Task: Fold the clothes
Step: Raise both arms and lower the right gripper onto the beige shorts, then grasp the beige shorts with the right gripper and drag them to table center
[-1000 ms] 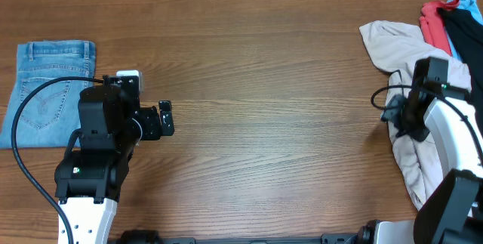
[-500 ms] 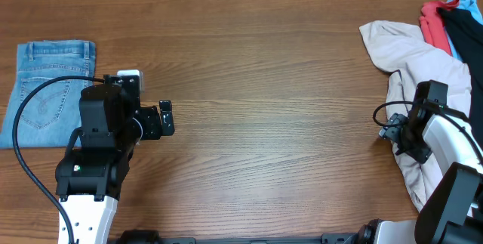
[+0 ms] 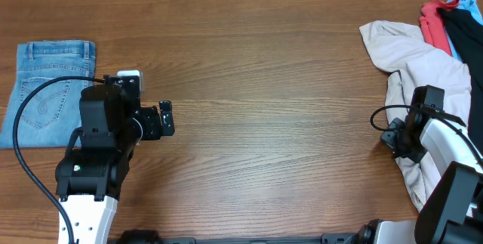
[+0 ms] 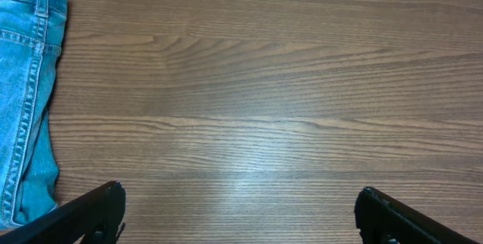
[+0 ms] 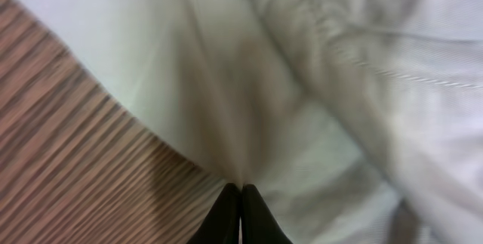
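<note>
The clothes (image 3: 423,55), a crumpled pale cream pair of shorts, lie at the table's right edge. My right gripper (image 3: 394,140) sits at their left border near the front. In the right wrist view the right gripper (image 5: 241,191) is shut, its black tips pressed together on a raised ridge of the cream cloth (image 5: 339,85) just where it meets the wood. My left gripper (image 3: 166,118) hovers over bare wood at the left, far from the shorts. The left wrist view has that gripper (image 4: 240,214) open wide, nothing between its fingers (image 4: 98,210).
Folded light-blue jeans (image 3: 49,85) lie at the far left, beside my left arm, and their edge (image 4: 26,85) fills the left of the left wrist view. Red (image 3: 434,21), light-blue (image 3: 456,4) and black (image 3: 464,29) garments are heaped at the back right corner, touching the shorts.
My right gripper slid toward the table's front along the shorts' left edge and closed on the cloth. The left arm stayed still.
</note>
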